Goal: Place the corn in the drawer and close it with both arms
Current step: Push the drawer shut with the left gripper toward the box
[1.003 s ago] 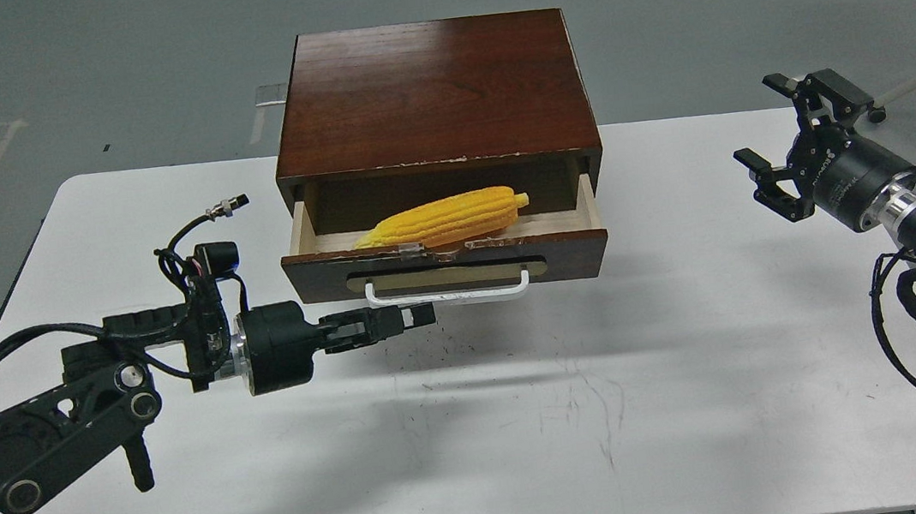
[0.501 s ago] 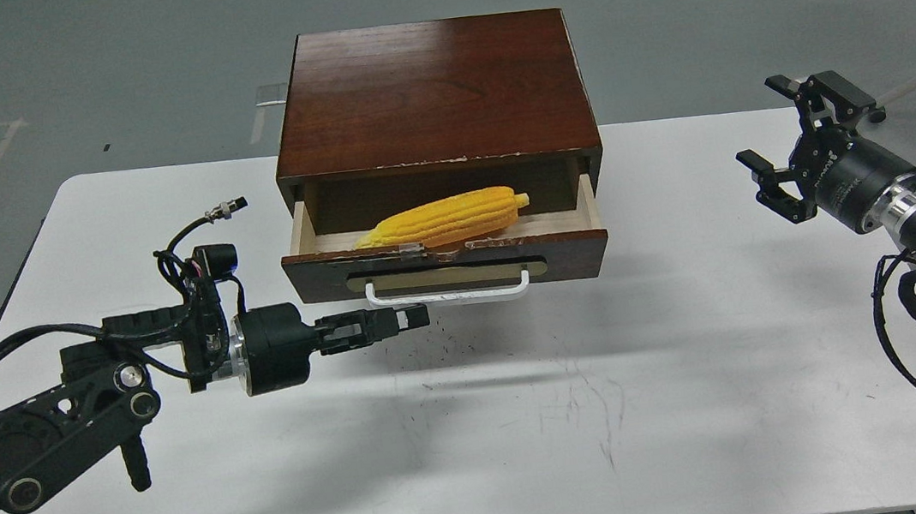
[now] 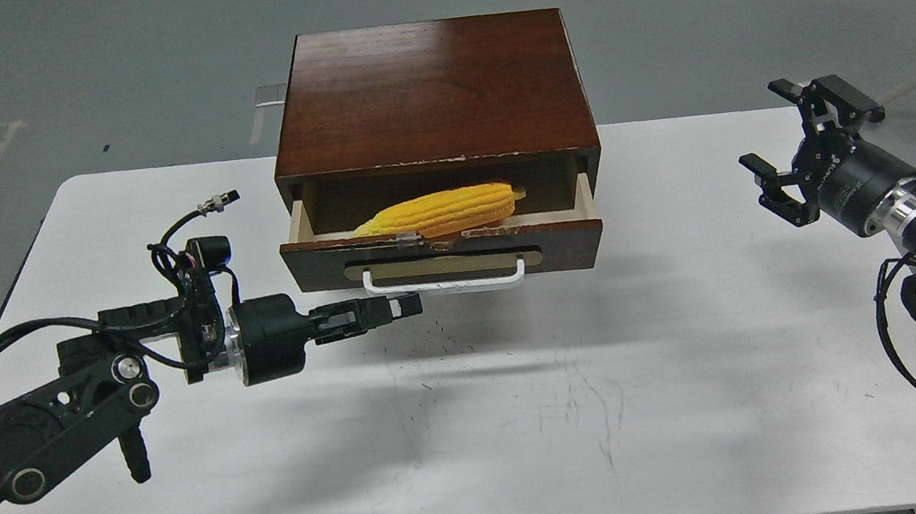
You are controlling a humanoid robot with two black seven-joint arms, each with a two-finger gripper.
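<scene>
Lying inside the open drawer point(image 3: 442, 252), at the centre of the frame, is the yellow-orange corn cob point(image 3: 442, 210), bare of husk, its tapered end pointing left. The drawer is dark reddish-brown wood with a pale lining, a white bar handle point(image 3: 444, 279) on a tan oval plate and a chipped top edge; it stands partly pulled out of a matching wooden cabinet point(image 3: 431, 92) on a white table point(image 3: 528, 421).

At lower left, the left gripper point(image 3: 405, 306) reaches in with its two black fingers pressed together, tips just below the handle's left end; contact cannot be told. At far right, the right gripper point(image 3: 786, 146) hangs well apart from the drawer, its fingers spread wide and empty.

The corn looks stiff, light and ridged, so it should grip easily across its thick middle. The drawer front looks rigid; pushing it flat near both ends should slide it shut evenly.
</scene>
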